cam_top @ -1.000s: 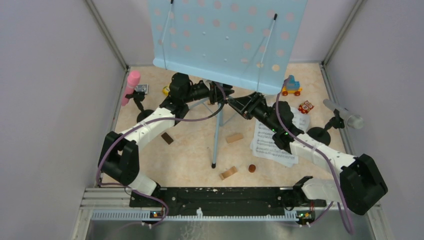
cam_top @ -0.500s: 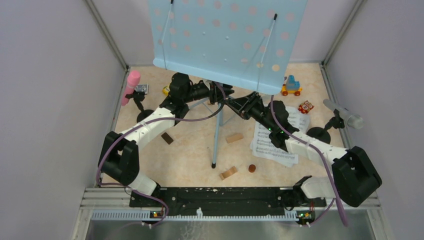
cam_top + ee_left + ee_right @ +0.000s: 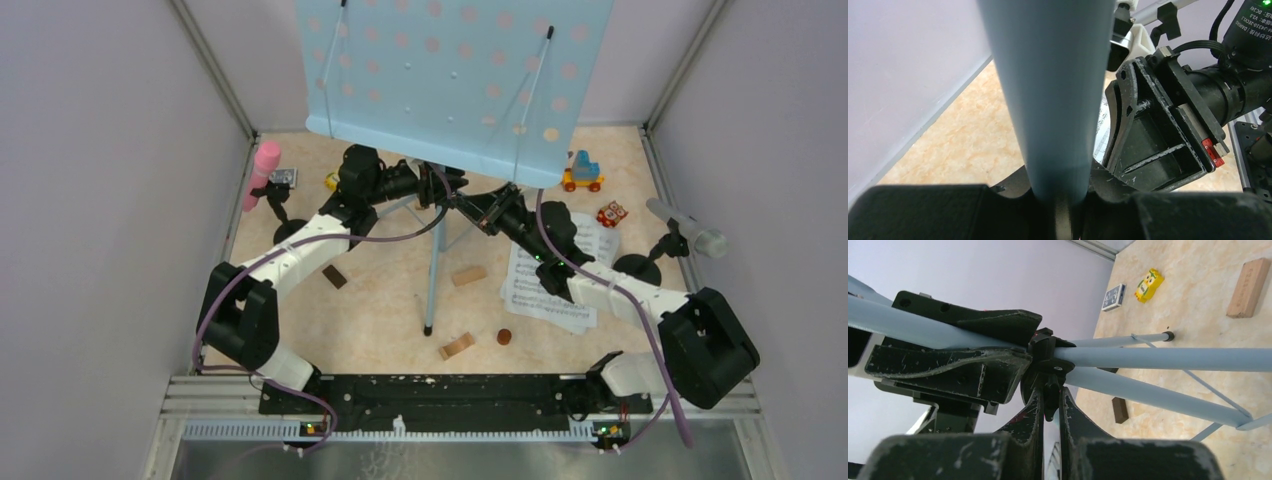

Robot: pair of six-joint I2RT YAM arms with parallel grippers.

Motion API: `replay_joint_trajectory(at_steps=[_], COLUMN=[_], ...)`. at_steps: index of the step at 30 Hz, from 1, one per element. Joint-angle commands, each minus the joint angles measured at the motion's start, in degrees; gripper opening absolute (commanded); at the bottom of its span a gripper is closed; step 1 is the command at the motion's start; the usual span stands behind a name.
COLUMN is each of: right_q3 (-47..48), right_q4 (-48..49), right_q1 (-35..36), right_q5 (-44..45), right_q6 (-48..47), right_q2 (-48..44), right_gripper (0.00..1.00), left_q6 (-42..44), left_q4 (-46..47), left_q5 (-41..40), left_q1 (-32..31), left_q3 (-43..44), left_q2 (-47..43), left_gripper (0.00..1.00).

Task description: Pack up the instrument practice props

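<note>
Grey-blue pole (image 3: 1048, 100) of the stand (image 3: 450, 70), upright mid-table, sits clamped in your left gripper (image 3: 428, 186) while your right gripper (image 3: 1050, 412) pinches the hub knob (image 3: 1048, 371), fingers nearly together, so a hard twist could skid the legs (image 3: 1158, 360) or tip it.

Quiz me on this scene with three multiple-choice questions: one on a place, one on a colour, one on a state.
1. The pink microphone is: A far left; B far right; C on the sheets.
2. The rack is: A red; B pale blue; C green.
3. The left pincer is: A wide open; B holding a block; C closed on the pole.
A: the top view shows it far left. B: its perforated panel is pale blue. C: the pole sits clamped in it.
</note>
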Motion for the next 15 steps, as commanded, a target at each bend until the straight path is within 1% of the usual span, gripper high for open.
replay_joint_trajectory(at_steps=[1, 3, 6, 8, 9, 10, 12, 13, 14, 15], right_q3=[0.71, -0.53, -3.77, -5.19, -5.07, -4.53, -2.49, -1.38, -0.10, 1.15], right_q4=[5.28, 10.76, 20.35, 23.79, 23.70, 22.20, 13.09, 5.67, -1.88, -12.01], right_q1=[-0.26, -0.02, 1.20, 2.21, 2.56, 2.93, 4.78, 6.43, 8.17, 10.07], right_q5=[1.74, 0.12, -3.38, -7.80, -11.49, -16.36, -24.64, -24.90, -24.22, -21.76], right_q6=[-12.41, -21.46, -39.08, -50.91, -57.02, -63.61, -80.90, -90.63, -99.81, -108.89], right_q2=[0.62, 0.64, 0.50, 0.38, 0.53, 0.57, -0.12, -0.97, -1.68, -2.03], right_gripper=[0.00, 0.00, 0.00, 0.00, 0.00, 0.00, 0.00, 0.00, 0.03, 0.05], left_q6=[1.20, 1.16, 1.16, 1.12, 1.07, 1.11, 1.03, 0.98, 0.97, 0.97], left_q4=[-10.61, -10.61, -10.59, -10.59, -10.55, -10.59, -10.61, -10.61, -10.61, -10.55], left_q5=[-1.32, -1.23, -1.23, -1.19, -1.16, -1.05, -1.02, -0.97, -0.94, -0.95], left_q1=[0.19, 0.19, 0.23, 0.20, 0.19, 0.23, 0.19, 0.24, 0.20, 0.19], left_q3=[-1.23, -1.25, -1.20, -1.19, -1.14, -1.13, -1.10, -1.10, -1.07, -1.02], left_q2=[4.14, 4.13, 4.21, 4.30, 4.34, 4.44, 4.54, 4.62, 4.75, 4.72], left_gripper=[0.03, 0.03, 0.03, 0.03, 0.03, 0.03, 0.03, 0.03, 0.03, 0.03])
